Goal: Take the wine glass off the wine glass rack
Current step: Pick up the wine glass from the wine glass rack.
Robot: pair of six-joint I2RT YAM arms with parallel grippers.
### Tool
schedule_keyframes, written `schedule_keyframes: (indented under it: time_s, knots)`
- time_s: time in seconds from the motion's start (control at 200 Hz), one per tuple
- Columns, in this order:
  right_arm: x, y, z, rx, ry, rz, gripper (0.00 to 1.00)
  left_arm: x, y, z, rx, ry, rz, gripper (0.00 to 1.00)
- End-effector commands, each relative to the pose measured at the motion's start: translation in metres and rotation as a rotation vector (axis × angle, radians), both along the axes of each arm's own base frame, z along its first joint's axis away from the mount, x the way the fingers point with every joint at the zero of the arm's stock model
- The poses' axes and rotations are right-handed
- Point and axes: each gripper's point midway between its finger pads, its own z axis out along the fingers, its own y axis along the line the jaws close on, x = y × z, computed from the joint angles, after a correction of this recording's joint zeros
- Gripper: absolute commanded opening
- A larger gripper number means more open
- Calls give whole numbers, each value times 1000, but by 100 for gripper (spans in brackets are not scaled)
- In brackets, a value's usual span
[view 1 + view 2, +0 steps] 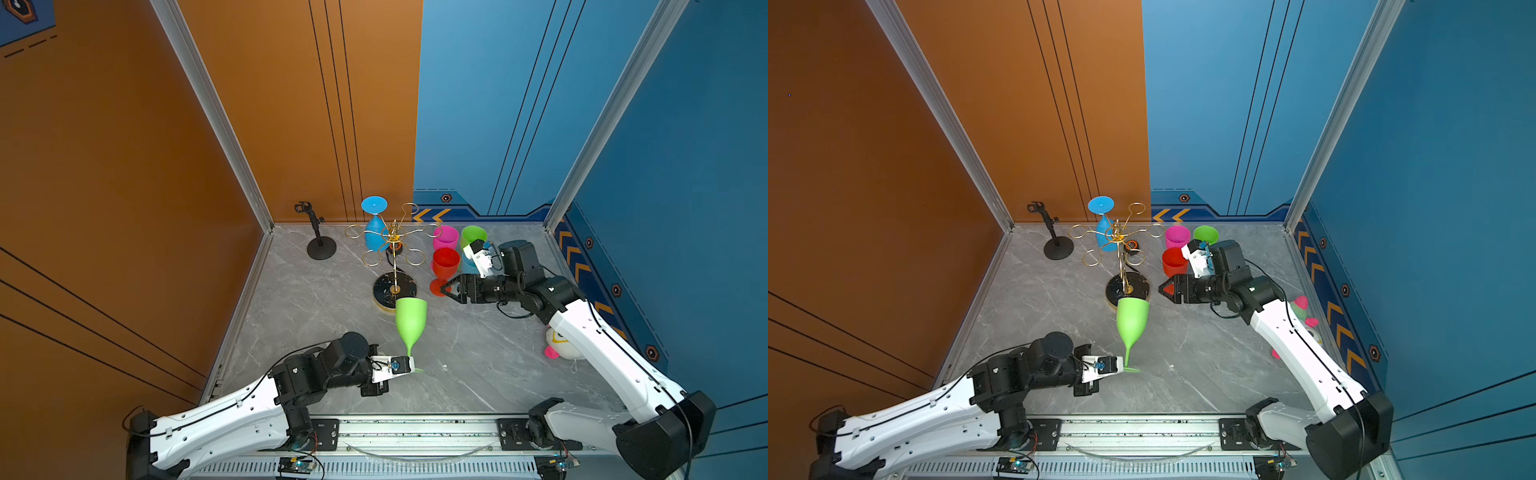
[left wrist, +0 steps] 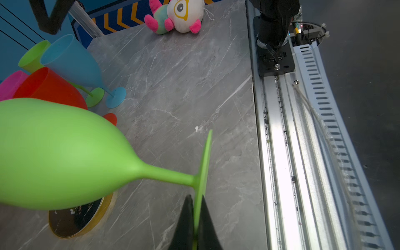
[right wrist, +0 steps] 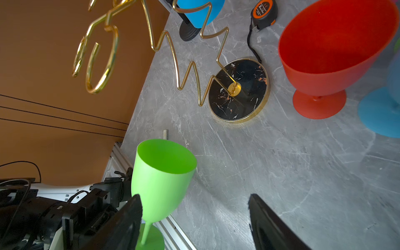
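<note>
Green wine glass (image 1: 410,320) is already off the gold rack (image 1: 386,291), at 6 o'clock from its base. The left jaws pinch its foot. The right jaws gape, holding nothing. A blue glass (image 1: 374,235) hangs at the rack's 11 o'clock, maybe next.

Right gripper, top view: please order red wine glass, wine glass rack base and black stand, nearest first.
1. Red wine glass, beside the right gripper.
2. Wine glass rack base, mid-table.
3. Black stand, back by orange wall.

Open tabletop (image 1: 469,357) centre, red glass (image 1: 445,262) beside right hand (image 1: 443,291)
</note>
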Motion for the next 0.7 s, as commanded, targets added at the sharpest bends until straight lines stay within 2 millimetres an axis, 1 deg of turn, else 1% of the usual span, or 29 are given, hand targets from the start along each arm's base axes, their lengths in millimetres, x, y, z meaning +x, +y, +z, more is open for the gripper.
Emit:
schedule_keyframes:
  time_s: [0.0, 0.225, 0.496, 0.606, 0.696]
  knots:
    - [1, 4, 4, -15, 15, 8, 75, 16, 8, -2, 71, -175, 43, 0]
    - [1, 20, 5, -58, 27, 69, 72, 20, 13, -11, 204, -398, 14, 0]
    - [2, 36, -1, -100, 50, 130, 68, 32, 19, 1, 285, -635, 27, 0]
    - [-2, 44, -3, -93, 67, 163, 66, 35, 22, 4, 303, -690, 38, 0]
    - [-6, 49, -4, -89, 74, 189, 64, 38, 25, 2, 347, -742, 21, 0]
